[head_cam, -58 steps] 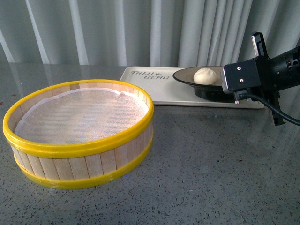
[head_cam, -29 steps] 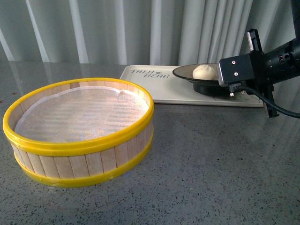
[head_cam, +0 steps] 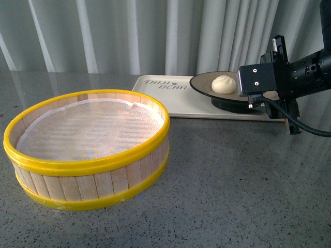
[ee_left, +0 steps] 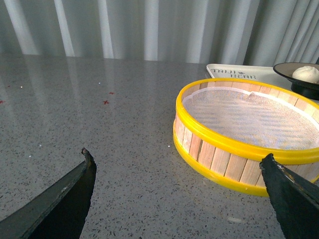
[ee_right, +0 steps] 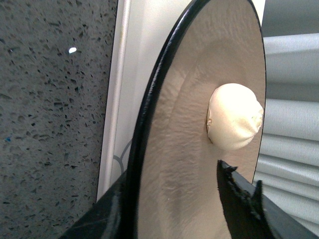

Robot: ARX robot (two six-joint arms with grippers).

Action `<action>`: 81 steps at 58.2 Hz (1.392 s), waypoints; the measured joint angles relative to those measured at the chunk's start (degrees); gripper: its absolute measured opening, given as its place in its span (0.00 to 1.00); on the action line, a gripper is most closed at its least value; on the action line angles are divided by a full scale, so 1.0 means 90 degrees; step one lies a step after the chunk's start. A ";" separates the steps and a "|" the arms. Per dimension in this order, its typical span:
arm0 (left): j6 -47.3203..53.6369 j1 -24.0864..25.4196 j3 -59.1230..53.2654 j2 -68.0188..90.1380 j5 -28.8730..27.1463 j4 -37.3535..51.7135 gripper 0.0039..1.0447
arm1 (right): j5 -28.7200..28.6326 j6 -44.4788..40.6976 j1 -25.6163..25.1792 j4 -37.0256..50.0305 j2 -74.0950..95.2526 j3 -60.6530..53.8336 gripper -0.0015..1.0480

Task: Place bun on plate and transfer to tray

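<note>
Comparing with second before, we saw right hand (head_cam: 247,97) pinching plate (head_cam: 204,83) rim, plate now lifted and shifted left over tray (head_cam: 155,95). Bun (head_cam: 224,83) sat on plate. Setting-down seemed unfinished. Left hand (ee_left: 179,199) open, idle beside steamer (head_cam: 88,150) on bench (head_cam: 232,186).

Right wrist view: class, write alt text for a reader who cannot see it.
A white bun sits on a beige plate with a black rim, which the right gripper grips at its edge, one finger above and one below. Beside it lie the cream tray and a speckled grey tabletop.
</note>
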 joint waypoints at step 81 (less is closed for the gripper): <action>0.0000 0.0000 0.0000 -0.0002 0.0000 0.0000 0.94 | 0.2948 1.0222 0.0002 0.4736 -0.6118 -0.7196 0.02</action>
